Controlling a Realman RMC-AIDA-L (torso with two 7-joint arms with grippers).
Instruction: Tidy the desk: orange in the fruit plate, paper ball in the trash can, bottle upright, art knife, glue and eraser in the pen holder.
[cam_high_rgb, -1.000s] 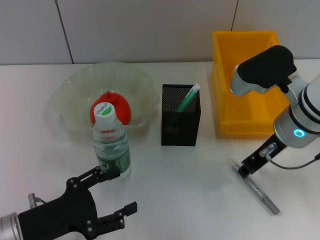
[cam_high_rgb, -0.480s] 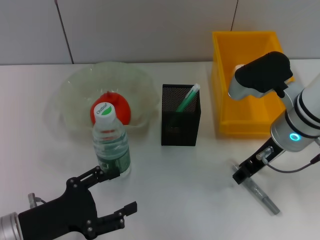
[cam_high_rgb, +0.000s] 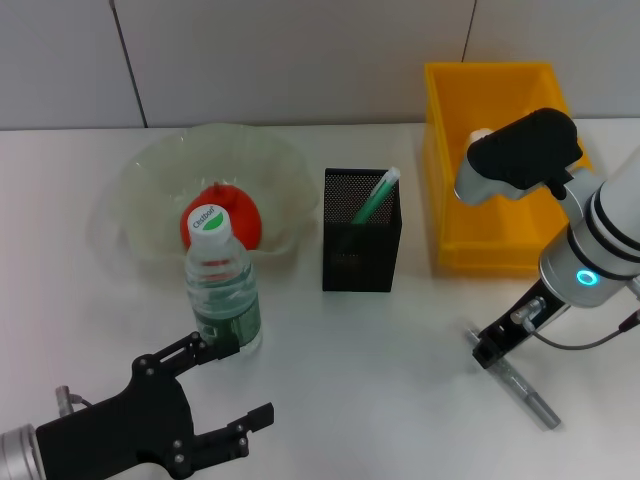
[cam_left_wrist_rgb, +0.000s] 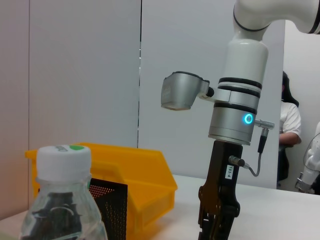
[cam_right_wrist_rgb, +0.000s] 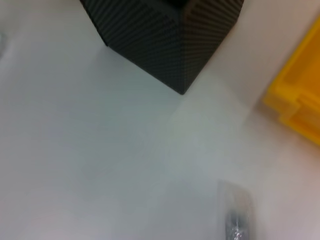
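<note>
Right now:
Right hand: low over the far end of the art knife on the surface; finger state cannot be told.
Left hand: fingers apart, just beside the upright bottle.
Orange: in the fruit plate.
Pen holder: beside the yellow bin.

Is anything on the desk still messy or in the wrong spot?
Yes. The grey art knife lies flat on the white desk, outside the black pen holder. The right end effector is at its far end.
</note>
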